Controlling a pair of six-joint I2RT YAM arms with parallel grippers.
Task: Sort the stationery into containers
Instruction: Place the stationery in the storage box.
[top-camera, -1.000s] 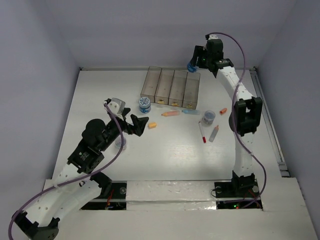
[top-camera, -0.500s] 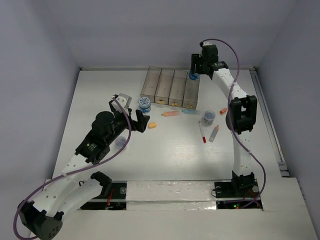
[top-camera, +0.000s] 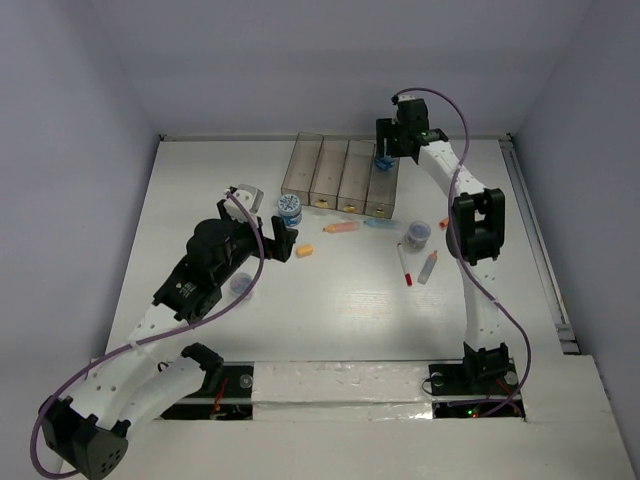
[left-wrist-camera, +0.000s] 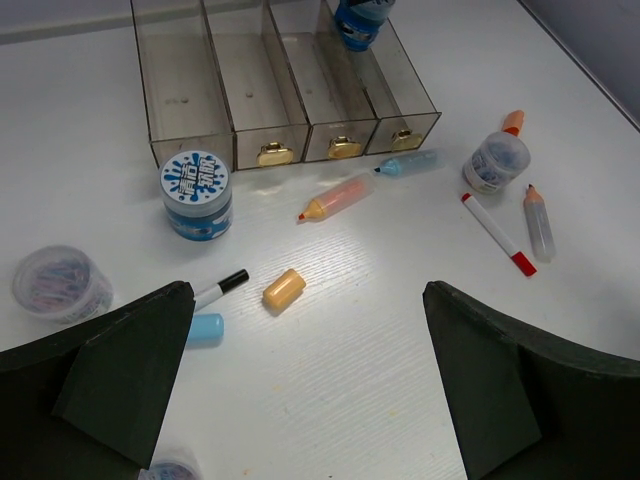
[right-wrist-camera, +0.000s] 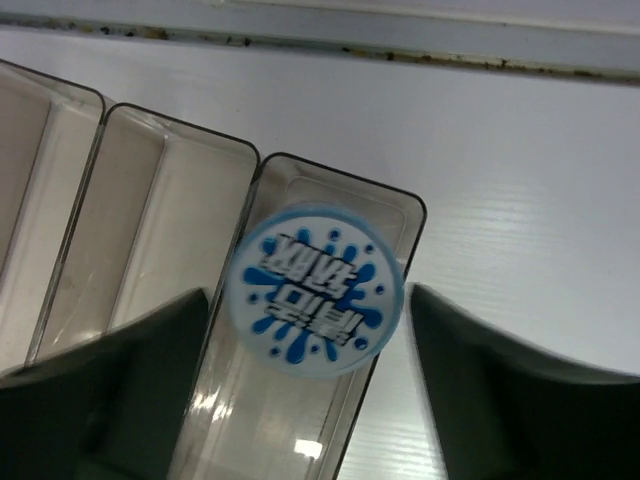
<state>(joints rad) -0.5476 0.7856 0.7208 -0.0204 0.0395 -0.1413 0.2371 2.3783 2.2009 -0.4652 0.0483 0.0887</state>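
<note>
Two arms are set at the near edge of a white bench (top-camera: 200, 180). Nearest, the left hand (top-camera: 282, 240) is spread wide and holds nothing. An orange cap (left-wrist-camera: 283, 289) and a black pen (left-wrist-camera: 220, 290) are seen just ahead of it. A loose jar (left-wrist-camera: 197, 194) stands upright beyond them, by the bins' labelled ends. Four bins (left-wrist-camera: 190, 120) are joined in a row farther back, their long axes running away from the arms. Farthest, the right hand (top-camera: 386, 150) is opening around a round blue-lidded jar (right-wrist-camera: 314, 288), lid up, its axis vertical. The jar is directly below that hand, over the far end of the rightmost bin (right-wrist-camera: 290, 450). The release is under way, and drawing the hand away is judged to be all that remains.
</note>
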